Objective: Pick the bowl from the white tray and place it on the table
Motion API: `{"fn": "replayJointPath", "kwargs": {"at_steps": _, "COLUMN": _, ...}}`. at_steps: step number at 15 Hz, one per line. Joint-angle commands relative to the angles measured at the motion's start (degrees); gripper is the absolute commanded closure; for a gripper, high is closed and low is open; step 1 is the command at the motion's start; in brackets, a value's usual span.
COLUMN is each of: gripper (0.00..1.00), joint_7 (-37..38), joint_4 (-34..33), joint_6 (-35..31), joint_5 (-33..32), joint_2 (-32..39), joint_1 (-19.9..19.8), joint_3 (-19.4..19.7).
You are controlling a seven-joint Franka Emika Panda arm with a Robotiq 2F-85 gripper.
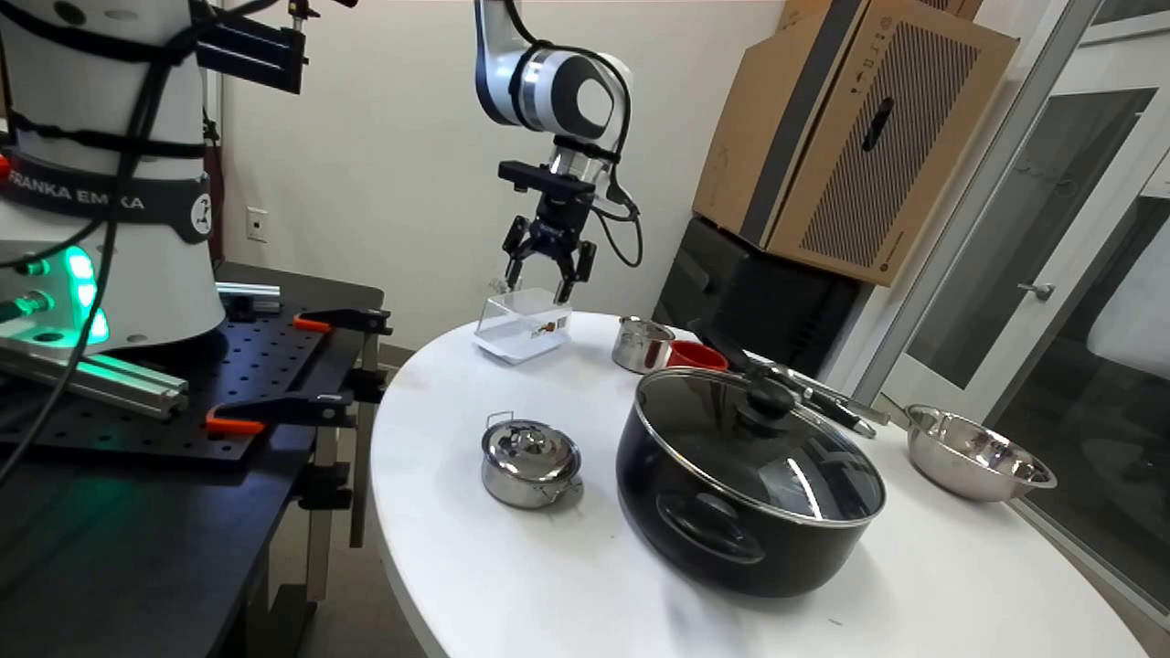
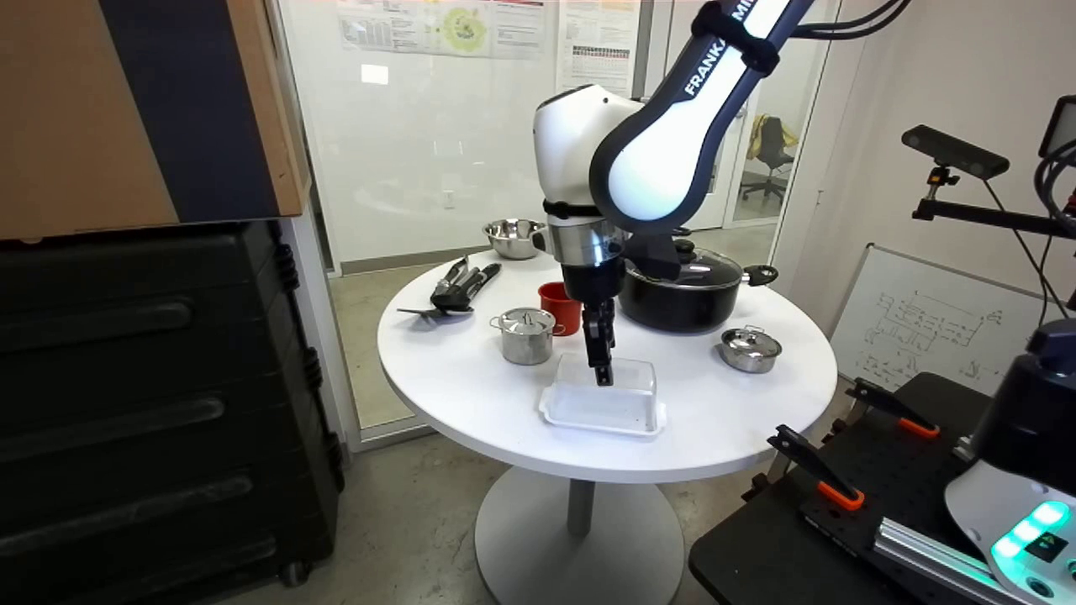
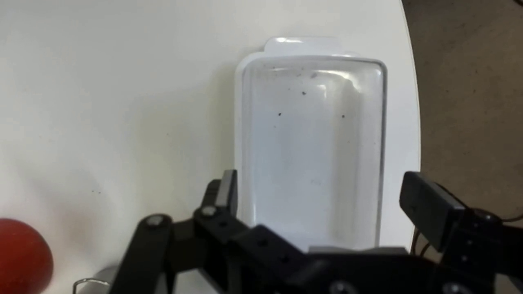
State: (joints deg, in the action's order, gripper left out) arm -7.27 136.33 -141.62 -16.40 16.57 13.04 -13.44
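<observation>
The white tray (image 1: 514,352) lies on the round white table (image 1: 439,548), near its edge; it also shows in an exterior view (image 2: 597,430) and the wrist view (image 3: 302,45). A clear, see-through, box-shaped piece (image 3: 304,143) sits on the tray, also in both exterior views (image 1: 526,315) (image 2: 635,376). It is the only bowl-like thing on the tray; no separate whitish-grey bowl shows. My gripper (image 3: 322,183) is open and empty, pointing down over the piece. In the wrist view its fingers lie outside the piece's two long sides. In both exterior views (image 1: 535,291) (image 2: 603,376) the fingertips are near its top height; I cannot tell whether they touch.
A red cup (image 2: 561,309) and a steel lidded pot (image 2: 527,340) stand near the tray. A smaller steel lidded pot (image 1: 530,466), a black pot (image 1: 713,539), a shiny steel bowl (image 1: 978,457) and utensils (image 2: 458,290) are also on the table. The table's edge (image 3: 414,102) runs close beside the tray.
</observation>
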Motion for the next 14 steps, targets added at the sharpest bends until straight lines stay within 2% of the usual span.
{"fn": "replayJointPath", "kwargs": {"at_steps": 1, "gripper": 0.00, "joint_7": 2.3, "joint_4": -0.3, "joint_6": -1.0, "joint_5": -1.3, "joint_2": 0.9, "joint_1": 1.3, "joint_3": 1.3}}
{"fn": "replayJointPath", "kwargs": {"at_steps": 14, "gripper": 0.00, "joint_7": 4.0, "joint_4": -1.3, "joint_6": -0.4, "joint_5": -3.5, "joint_2": 3.0, "joint_1": 2.6, "joint_3": 2.7}}
